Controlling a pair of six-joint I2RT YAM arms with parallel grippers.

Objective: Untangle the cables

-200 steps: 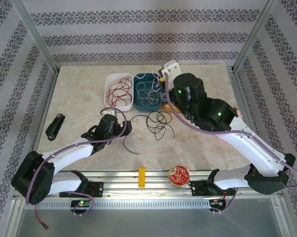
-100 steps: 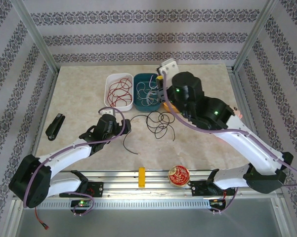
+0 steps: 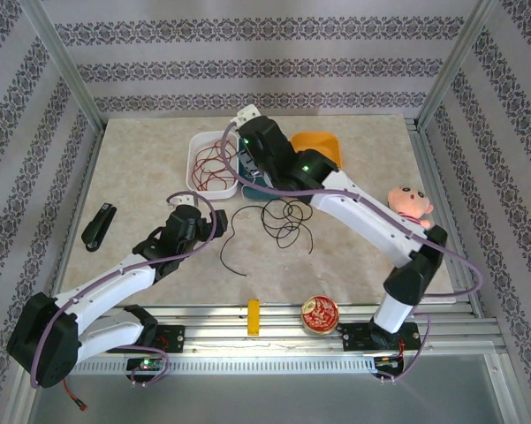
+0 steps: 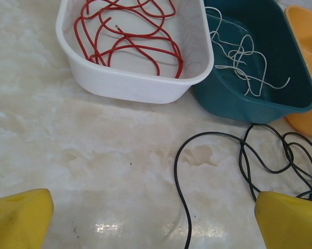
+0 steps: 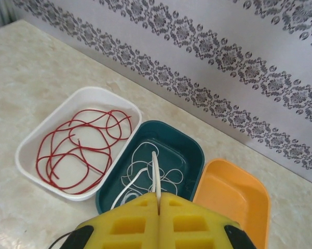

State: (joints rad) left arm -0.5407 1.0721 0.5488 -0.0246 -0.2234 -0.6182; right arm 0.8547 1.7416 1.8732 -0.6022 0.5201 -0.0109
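Though right hand (image 5: pixel 159 198) clenches white cable (image 5: pixel 156 174), its end hides — left hand (image 4: pixel 153 202) released

At 6 o'clock the right gripper (image 5: pixel 159 203) is closed, seemingly pinching a white cable (image 5: pixel 156 174) that runs up over the teal tray (image 5: pixel 182 148) at centre. A red cable (image 5: pixel 79 141) lies looped in the white tray (image 5: pixel 111 97) at 9 o'clock; an orange tray (image 5: pixel 231 194) sits at 4 o'clock
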